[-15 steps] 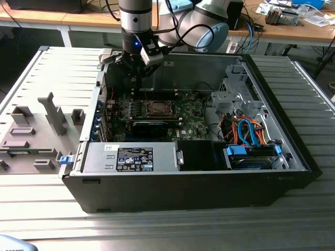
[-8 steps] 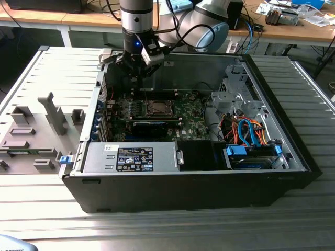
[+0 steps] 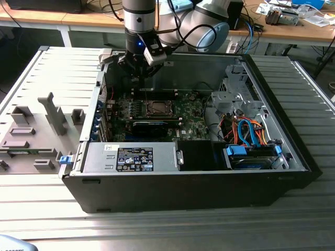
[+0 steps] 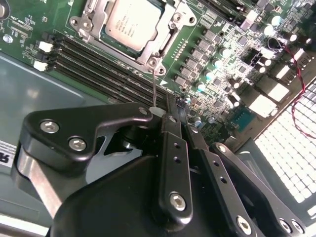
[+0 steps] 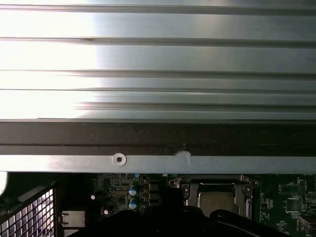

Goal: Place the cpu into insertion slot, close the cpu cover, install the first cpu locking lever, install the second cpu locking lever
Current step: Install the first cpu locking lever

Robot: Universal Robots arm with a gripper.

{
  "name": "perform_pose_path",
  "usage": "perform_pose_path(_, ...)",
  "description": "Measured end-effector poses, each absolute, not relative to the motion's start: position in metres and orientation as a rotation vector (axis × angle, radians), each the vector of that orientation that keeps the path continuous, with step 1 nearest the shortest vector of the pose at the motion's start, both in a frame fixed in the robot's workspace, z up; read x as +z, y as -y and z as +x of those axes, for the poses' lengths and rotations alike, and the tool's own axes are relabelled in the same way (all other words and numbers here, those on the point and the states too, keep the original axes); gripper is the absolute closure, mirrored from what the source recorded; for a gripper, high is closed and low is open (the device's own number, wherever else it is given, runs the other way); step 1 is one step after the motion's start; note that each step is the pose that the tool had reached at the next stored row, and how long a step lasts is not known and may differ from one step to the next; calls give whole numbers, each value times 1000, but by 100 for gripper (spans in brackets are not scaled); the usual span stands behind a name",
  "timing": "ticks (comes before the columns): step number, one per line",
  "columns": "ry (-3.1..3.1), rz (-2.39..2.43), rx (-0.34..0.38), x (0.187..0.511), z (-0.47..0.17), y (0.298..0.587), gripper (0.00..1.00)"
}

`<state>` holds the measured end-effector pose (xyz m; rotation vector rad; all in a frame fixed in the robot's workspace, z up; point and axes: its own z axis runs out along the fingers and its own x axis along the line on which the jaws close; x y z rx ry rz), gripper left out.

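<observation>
Your gripper (image 4: 170, 111) has its black fingers drawn together, pinching the tip of a thin wire locking lever (image 4: 154, 86) that runs back to the socket corner. Just beyond it, the cpu (image 4: 133, 22) sits in the insertion slot (image 3: 156, 107) with the cpu cover (image 4: 163, 47) lying flat around it. You see the green motherboard (image 3: 183, 123) inside the open computer case (image 3: 209, 183).

The arm (image 3: 140, 21) reaches straight down, wrist vertical. Its black gripper (image 4: 170, 111) points downward, and the fingers (image 4: 174, 148) are pressed together.
</observation>
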<state>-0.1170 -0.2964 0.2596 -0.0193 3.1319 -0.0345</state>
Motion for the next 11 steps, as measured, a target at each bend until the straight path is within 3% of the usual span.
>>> perform_pose_path(11, -3132, -19, -35, 260, -108, 296, 89)
